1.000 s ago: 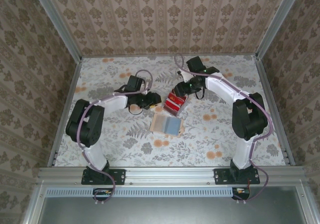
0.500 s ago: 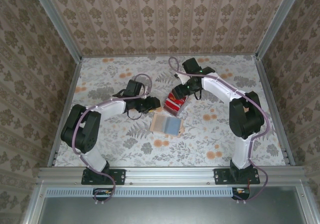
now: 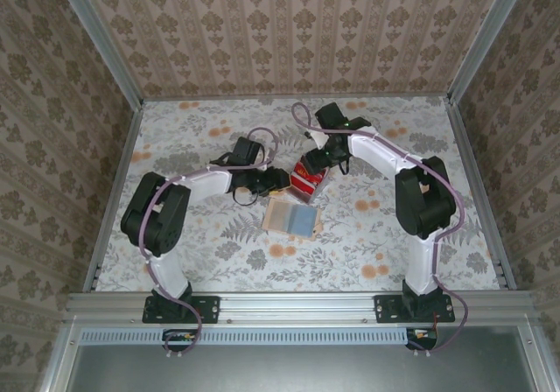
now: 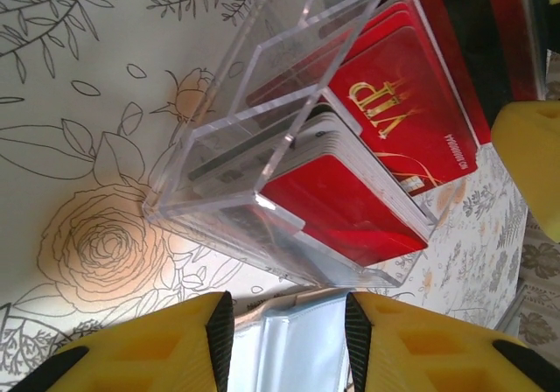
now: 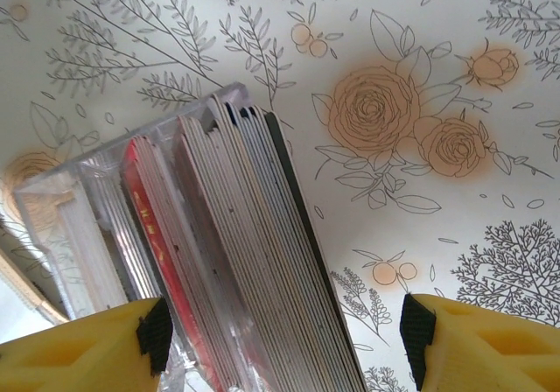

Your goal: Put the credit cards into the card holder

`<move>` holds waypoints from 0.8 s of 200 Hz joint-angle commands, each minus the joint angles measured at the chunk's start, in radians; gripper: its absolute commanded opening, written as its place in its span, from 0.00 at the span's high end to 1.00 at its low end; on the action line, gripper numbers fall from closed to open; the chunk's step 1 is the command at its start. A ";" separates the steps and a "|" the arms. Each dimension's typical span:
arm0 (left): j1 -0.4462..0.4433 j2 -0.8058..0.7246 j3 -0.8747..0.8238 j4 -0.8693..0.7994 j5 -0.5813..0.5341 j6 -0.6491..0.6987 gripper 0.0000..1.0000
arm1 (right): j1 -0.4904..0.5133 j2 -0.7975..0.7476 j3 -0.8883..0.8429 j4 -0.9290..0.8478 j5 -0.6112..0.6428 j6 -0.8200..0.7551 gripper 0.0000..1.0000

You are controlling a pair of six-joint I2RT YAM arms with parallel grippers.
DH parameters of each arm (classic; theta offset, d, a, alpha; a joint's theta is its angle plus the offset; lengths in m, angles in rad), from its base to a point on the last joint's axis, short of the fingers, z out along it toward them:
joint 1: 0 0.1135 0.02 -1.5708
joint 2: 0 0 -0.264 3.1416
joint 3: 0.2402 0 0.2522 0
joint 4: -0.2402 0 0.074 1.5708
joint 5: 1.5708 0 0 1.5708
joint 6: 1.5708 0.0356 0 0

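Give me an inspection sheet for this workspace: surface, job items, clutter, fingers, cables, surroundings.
Surface: floral-printed table cover, lying flat.
Job's things: glossy red credit cards standing packed in a clear acrylic box; tan leather-like card holder lying open just beside the box, on the side towards the arm bases.
Clutter: nothing seen.
Grippers: left gripper fingers apart, nothing between them, facing the box; right gripper fingers apart, straddling the card stack.
Cables: purple cables looped along both arms.
Surroundings: patterned wallpaper walls; metal frame rail along the near edge.
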 commanded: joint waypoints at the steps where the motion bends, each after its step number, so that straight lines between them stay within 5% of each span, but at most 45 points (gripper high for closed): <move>1: -0.010 0.025 0.038 -0.004 0.003 -0.008 0.59 | 0.004 0.023 0.026 -0.038 0.051 -0.010 0.27; 160: -0.023 0.111 0.119 -0.137 -0.102 0.054 0.59 | -0.024 0.072 0.055 -0.020 0.105 -0.004 0.27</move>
